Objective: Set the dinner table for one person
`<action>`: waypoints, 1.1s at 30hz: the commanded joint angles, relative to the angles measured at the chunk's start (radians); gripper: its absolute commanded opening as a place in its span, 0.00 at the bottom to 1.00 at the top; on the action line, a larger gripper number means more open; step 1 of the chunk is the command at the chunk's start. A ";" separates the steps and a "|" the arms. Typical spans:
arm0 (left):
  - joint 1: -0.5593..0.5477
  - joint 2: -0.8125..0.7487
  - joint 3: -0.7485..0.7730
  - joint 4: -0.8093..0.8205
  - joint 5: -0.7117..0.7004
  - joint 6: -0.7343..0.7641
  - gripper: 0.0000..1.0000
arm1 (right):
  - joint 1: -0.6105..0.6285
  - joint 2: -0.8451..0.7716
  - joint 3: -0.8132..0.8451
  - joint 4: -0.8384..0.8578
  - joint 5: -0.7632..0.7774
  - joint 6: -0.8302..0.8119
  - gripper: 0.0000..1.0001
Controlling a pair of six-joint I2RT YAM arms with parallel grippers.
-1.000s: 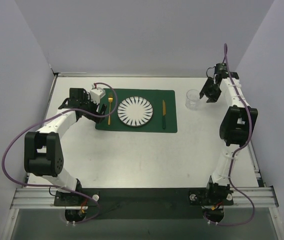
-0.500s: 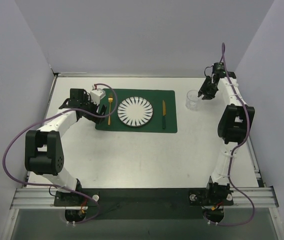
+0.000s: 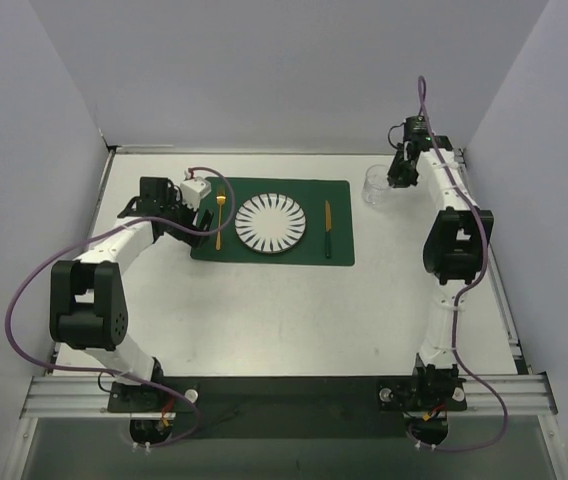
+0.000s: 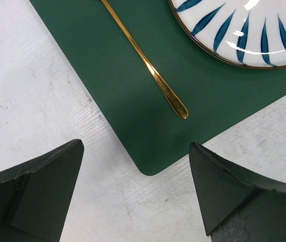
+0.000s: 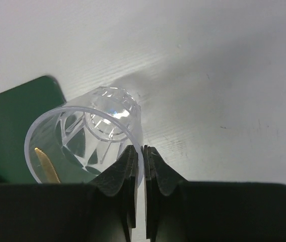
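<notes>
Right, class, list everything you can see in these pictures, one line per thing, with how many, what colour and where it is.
dinner table: one, white, beneath everything
placemat: one, dark green, on the far middle of the table
plate: one, white with blue stripes, centred on the placemat
fork: one, gold, on the placemat left of the plate
knife: one, gold blade and green handle, on the placemat right of the plate
glass: one, clear, off the placemat's far right corner
cables: two, purple, one along each arm
left claw: one, black, open over the placemat's near left corner
right claw: one, black, shut on the glass rim
</notes>
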 commanded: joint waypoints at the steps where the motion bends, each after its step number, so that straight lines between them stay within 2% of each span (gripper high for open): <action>1: 0.009 0.000 0.020 0.008 0.010 0.008 0.97 | 0.106 -0.003 0.141 0.002 0.192 -0.053 0.00; 5: 0.007 0.006 0.021 0.005 0.012 0.008 0.97 | 0.182 0.044 0.202 0.046 0.229 -0.058 0.00; 14: 0.009 0.002 0.018 0.004 0.010 0.013 0.97 | 0.242 0.161 0.271 0.107 0.225 -0.001 0.00; 22: 0.014 0.000 0.015 0.007 0.021 0.011 0.97 | 0.284 0.160 0.258 0.112 0.273 -0.044 0.00; 33: 0.015 -0.001 0.014 0.010 0.025 0.010 0.97 | 0.299 0.127 0.228 0.104 0.244 -0.010 0.00</action>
